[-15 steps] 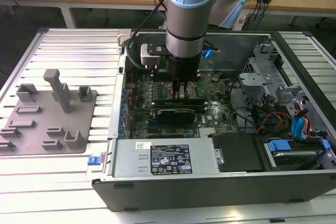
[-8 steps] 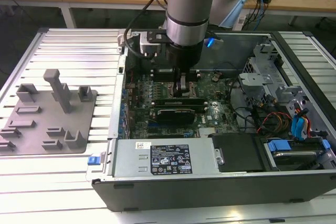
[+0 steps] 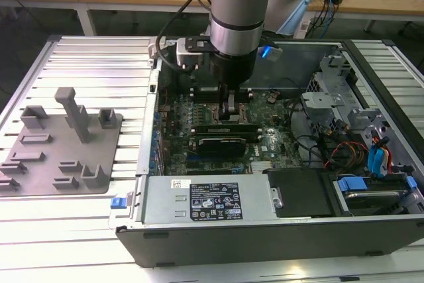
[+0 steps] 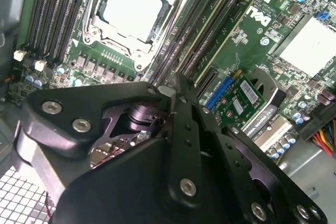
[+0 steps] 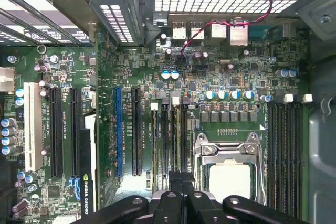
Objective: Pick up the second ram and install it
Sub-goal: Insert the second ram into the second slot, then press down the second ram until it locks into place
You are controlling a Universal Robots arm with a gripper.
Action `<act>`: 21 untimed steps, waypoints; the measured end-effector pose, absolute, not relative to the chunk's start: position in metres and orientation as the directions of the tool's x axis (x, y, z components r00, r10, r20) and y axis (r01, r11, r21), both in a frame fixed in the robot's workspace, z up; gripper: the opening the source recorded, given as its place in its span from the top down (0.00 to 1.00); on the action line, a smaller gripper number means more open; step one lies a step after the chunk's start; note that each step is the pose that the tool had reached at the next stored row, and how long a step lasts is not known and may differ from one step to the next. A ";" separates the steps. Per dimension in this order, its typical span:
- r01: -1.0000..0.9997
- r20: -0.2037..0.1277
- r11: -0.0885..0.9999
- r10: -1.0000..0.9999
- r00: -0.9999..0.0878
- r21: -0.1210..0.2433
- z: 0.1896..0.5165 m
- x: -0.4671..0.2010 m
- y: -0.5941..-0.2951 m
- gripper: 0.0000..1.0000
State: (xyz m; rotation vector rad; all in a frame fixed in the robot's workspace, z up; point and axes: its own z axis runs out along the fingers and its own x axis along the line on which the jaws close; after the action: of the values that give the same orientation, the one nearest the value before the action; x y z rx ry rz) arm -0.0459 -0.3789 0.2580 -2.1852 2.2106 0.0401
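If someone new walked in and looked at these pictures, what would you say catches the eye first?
Most striking is the grey robot arm reaching down into the open computer case, its end effector low over the green motherboard. In both wrist views the bare CPU socket stands out, flanked by long memory slots. At the exterior view's left, a grey fixture plate lies on the slatted table.

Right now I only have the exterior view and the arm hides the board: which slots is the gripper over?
Observer: First wrist view: the gripper is over the memory slots between the processor socket and the blue slot.
Operator: Other bank free?
Observer: The slots on the socket's other side look empty.
Operator: Any stick seated?
Observer: In the second wrist view, one slot beside the socket seems to hold a green-edged stick.
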 end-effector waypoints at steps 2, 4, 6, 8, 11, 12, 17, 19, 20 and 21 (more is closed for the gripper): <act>-1.000 -0.041 0.012 -0.999 -0.011 -0.005 0.258 -0.041 -0.379 0.92; -1.000 -0.042 0.012 -0.999 -0.011 -0.005 0.258 -0.036 -0.379 0.92; -1.000 -0.042 0.012 -0.999 -0.011 -0.005 0.258 -0.036 -0.379 0.92; -1.000 -0.042 0.012 -0.999 -0.011 -0.005 0.258 -0.035 -0.379 0.92; -1.000 -0.041 0.012 -0.999 -0.011 -0.005 0.258 -0.035 -0.379 0.92; -1.000 -0.042 0.012 -0.999 -0.011 -0.005 0.258 -0.035 -0.379 0.92; -1.000 -0.042 0.012 -0.999 -0.011 -0.005 0.258 -0.034 -0.379 0.92; -1.000 -0.041 0.012 -0.999 -0.011 -0.005 0.258 -0.034 -0.379 0.92; -1.000 -0.042 0.012 -0.999 -0.011 -0.005 0.258 -0.033 -0.379 0.92; -1.000 -0.042 0.011 -0.999 -0.011 -0.005 0.258 -0.032 -0.379 0.92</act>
State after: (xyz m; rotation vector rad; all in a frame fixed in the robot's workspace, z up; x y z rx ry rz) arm -0.0322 -0.3789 0.2579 -2.1855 2.2104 0.0401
